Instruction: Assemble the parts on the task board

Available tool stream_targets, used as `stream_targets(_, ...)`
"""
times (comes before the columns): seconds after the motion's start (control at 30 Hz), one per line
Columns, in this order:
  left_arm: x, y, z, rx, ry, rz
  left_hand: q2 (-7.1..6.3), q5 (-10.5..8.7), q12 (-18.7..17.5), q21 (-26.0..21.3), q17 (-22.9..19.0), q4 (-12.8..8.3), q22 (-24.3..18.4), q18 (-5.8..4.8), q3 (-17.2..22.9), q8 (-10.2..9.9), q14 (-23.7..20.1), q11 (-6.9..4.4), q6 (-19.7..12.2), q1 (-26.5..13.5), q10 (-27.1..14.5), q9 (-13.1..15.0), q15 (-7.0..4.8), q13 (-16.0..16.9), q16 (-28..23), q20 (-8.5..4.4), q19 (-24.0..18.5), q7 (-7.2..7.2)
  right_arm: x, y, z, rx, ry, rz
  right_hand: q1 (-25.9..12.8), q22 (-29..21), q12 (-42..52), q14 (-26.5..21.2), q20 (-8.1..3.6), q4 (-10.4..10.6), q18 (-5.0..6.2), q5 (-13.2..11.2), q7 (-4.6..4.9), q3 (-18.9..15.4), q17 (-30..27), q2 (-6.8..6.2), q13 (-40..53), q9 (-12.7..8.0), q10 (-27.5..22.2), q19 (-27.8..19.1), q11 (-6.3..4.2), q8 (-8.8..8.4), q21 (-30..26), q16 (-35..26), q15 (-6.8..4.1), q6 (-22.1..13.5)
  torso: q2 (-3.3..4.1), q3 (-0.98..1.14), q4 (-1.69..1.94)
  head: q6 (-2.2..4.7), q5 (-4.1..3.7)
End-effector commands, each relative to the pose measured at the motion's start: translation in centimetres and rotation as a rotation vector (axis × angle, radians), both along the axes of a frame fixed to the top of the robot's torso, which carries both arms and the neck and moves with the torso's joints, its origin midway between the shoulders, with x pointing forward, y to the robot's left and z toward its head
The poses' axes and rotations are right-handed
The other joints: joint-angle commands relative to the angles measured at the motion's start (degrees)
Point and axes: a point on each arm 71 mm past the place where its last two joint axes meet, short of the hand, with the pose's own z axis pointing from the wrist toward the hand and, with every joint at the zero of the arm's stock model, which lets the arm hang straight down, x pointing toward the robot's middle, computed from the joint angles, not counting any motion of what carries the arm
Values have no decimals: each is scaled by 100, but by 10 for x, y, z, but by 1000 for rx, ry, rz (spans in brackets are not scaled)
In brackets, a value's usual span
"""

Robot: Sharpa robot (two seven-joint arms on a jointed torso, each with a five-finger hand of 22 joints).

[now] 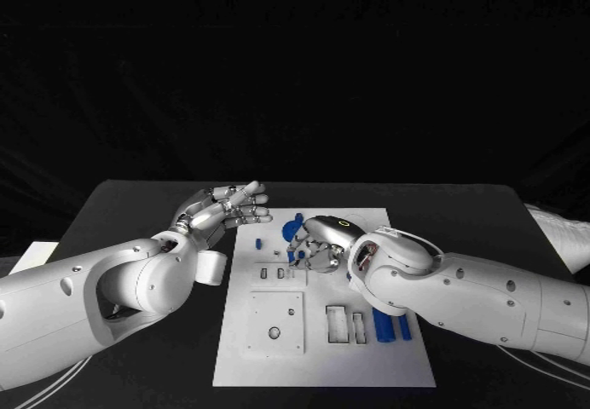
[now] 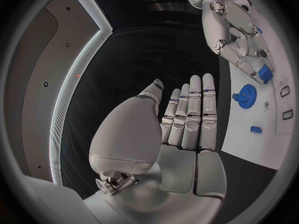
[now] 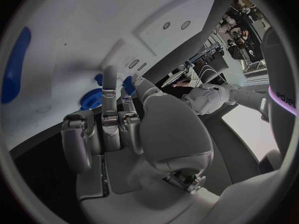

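right hand [image 1: 322,243] pinches blue part [image 2: 264,73] over task board [image 1: 369,362].

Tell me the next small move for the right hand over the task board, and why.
Probably lower the right hand a little and set its small blue part onto the task board. The fingertips hold that part just above the white plate near the blue gear, while the left hand stays flat, open and clear beside the board.
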Motion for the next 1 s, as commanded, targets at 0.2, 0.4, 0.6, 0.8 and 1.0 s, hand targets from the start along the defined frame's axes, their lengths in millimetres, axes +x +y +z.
stream_targets(0.2,0,-3,1,-15,-3,-24,-3,-25,-17,35,7,-34,-4,57,-4,-24,-42,22,15,40,-9,-4,-17,-5,-39,21,-24,21,-2,9,-7,-52,-25,24,-24,1508,27,77,-40,3,-80,19,-88,36,-5,16,1505,69,615,590,-36,22,13,-27,-19,118,2,3,-13,-38,35)
stream_targets(0.4,-1,-3,1,-15,-2,-26,-1,-25,-25,37,15,-40,-4,57,-3,-32,-44,23,17,42,-7,-4,-16,-5,-48,22,-26,22,-3,11,-10,-79,-5,42,-69,1508,27,78,-39,6,-80,25,-80,35,-5,-6,1505,68,615,590,-31,9,13,-27,-17,111,-2,-1,-15,-66,34)
stream_targets(0.6,-1,-4,1,-16,-2,-28,-1,-25,-25,37,15,-40,-4,57,-3,-32,-44,23,17,42,-7,-4,-16,-5,-48,22,-26,22,-3,11,-14,-107,3,47,-110,1508,27,80,-37,10,-80,8,-73,30,-4,-28,1505,65,615,590,-26,-6,13,-27,-14,102,-3,-2,-6,-83,39)
stream_targets(0.8,-1,-4,1,-16,-1,-29,-1,-25,-25,37,15,-40,-4,57,-3,-32,-44,23,17,42,-7,-4,-16,-5,-48,22,-26,22,-3,11,-16,-125,1,48,-124,1508,27,81,-36,12,-80,5,-72,28,-4,-36,1505,65,615,590,-24,-10,13,-26,-13,101,-2,-1,-8,-92,42)
stream_targets(1.0,-1,-3,1,-16,-1,-29,-1,-25,-25,37,15,-40,-4,57,-3,-32,-44,23,17,42,-7,-4,-16,-5,-48,22,-26,22,-4,12,-17,-137,-1,51,-144,1508,27,82,-35,11,-80,7,-71,25,-4,-52,1505,64,615,590,-23,-16,13,-26,-12,98,0,-4,-7,-104,46)
